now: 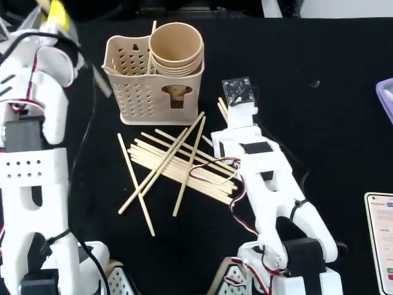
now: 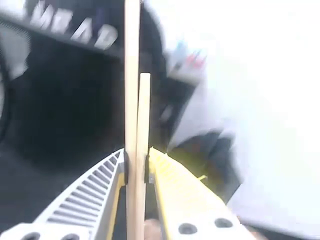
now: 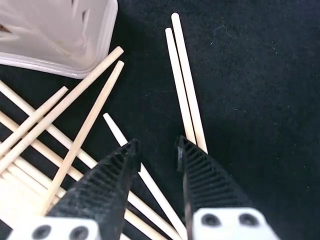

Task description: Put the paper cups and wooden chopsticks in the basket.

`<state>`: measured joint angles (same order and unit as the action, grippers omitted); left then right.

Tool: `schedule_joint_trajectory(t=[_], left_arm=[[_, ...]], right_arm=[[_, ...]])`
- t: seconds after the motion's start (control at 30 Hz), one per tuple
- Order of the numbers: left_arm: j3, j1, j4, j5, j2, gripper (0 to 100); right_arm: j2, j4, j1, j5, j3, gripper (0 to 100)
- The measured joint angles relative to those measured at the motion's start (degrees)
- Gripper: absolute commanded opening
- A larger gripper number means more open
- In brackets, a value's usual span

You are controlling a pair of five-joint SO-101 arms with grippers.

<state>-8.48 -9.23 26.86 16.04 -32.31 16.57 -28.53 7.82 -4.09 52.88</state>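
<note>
**Left claw (image 2: 136,162) shut on two sticks, right claw (image 3: 156,147) part-open over the pile**

Near-to-far, black table (image 1: 319,135). My two arms sit at the near edge. My left arm is raised over the left edge, with its claw up by the far left corner. That claw is closed tight on the held chopsticks (image 2: 132,75), two of them side by side and pinched between the fingers, sticking out past the tips.

My right claw points down near mid-table. Its jaws are a narrow gap apart and grip nothing. One stick on the table runs under the gap. The chopstick pair (image 3: 182,75) lies just beside one finger, parallel and touching each other.

The loose chopsticks (image 1: 175,163) are fanned and crossed in a heap mid-table, between my arms.

Beyond the heap, toward the far edge and left of centre, is the basket (image 1: 138,92). The paper cups (image 1: 176,46) are stacked inside it, and one chopstick (image 1: 151,49) stands upright just beside them.
</note>
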Motion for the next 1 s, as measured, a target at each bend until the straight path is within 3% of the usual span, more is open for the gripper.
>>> schedule_joint_trajectory(t=[0.2,0.4,0.67,0.83,1.0], left_arm=[[0.0,4.5,-11.7,0.4,0.0,3],[0.0,6.2,-18.4,0.4,4.7,3],[-0.1,6.3,-19.3,0.4,17.8,3],[-1.8,6.3,-19.3,-1.1,19.3,3],[-5.4,6.3,-19.3,-6.4,19.3,14]], right_arm=[[0.0,0.0,0.0,0.0,0.0,12.3],[0.0,0.0,0.0,0.0,0.0,12.3],[0.0,0.0,0.0,0.0,0.0,12.3],[0.0,0.0,0.0,0.0,0.0,12.3],[0.0,0.0,0.0,0.0,0.0,12.3]])
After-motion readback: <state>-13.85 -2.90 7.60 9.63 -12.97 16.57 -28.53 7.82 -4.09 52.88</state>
